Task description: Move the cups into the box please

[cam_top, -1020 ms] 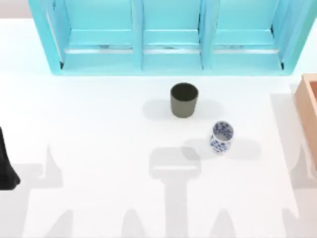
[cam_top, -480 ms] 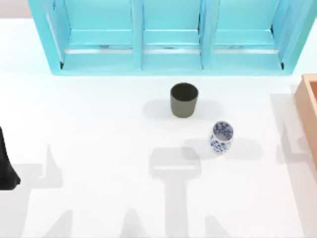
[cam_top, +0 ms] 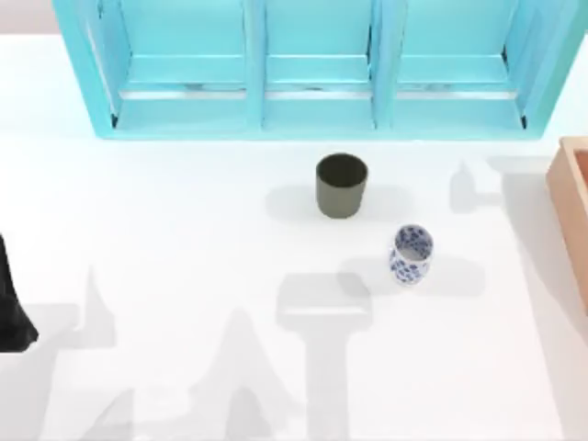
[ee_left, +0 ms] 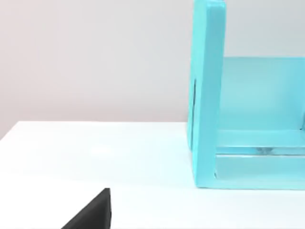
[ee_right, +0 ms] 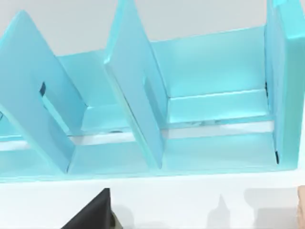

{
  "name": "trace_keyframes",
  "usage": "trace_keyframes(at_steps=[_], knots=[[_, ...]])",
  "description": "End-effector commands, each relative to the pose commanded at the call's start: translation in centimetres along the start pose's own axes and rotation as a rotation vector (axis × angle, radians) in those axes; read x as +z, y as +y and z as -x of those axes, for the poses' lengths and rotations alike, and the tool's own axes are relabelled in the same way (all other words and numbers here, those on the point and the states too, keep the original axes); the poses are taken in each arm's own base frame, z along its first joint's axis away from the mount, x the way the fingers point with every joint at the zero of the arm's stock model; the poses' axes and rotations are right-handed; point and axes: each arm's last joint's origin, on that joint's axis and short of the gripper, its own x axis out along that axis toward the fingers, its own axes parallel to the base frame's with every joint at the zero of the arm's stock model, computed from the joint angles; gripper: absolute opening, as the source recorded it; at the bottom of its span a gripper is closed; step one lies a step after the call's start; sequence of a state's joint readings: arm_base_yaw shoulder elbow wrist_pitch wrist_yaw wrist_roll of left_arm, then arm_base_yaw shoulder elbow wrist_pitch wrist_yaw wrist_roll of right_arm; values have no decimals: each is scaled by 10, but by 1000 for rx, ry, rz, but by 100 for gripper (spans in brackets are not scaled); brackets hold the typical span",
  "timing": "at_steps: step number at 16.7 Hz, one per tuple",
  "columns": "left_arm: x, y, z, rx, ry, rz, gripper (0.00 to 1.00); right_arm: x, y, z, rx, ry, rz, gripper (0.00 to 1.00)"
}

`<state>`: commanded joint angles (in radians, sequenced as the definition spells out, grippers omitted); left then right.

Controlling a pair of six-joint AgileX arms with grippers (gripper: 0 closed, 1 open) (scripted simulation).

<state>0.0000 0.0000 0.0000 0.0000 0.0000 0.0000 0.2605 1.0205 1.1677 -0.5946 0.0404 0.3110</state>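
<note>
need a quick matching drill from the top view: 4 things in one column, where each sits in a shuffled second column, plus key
Things:
1. olive-grey cup
2. blue-patterned white cup
3. tan box
4. turquoise shelf unit

Places:
A. cut off by the table's right edge
B. along the far side of the table
C. mid-table, just in front of the shelf
D. nearer the camera and further right than the other cup

Pairs: 1-C, 2-D, 3-A, 4-B

Our right arm's shadow moves across the table [cam_top: 184, 239]: it now falls near the far right edge beside the box [cam_top: 571, 197], and new shadows spread along the near edge.
</note>
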Motion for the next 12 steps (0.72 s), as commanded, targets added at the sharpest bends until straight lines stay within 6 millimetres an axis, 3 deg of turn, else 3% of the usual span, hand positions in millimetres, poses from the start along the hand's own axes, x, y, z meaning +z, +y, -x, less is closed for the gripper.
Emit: trace_keyframes(at_steps=[3,5,8,12], knots=[[0,0,0,0,0,0,100,26,29,-55,-28,206,-19,100],[0,0,0,0,0,0,100,30,50,-99,-60,349,-20,100],[0,0,0,0,0,0,100,16,80,-165,-122,552,-6,100],[0,0,0,0,0,0,100,-22,112,-235,-205,758,32,100]])
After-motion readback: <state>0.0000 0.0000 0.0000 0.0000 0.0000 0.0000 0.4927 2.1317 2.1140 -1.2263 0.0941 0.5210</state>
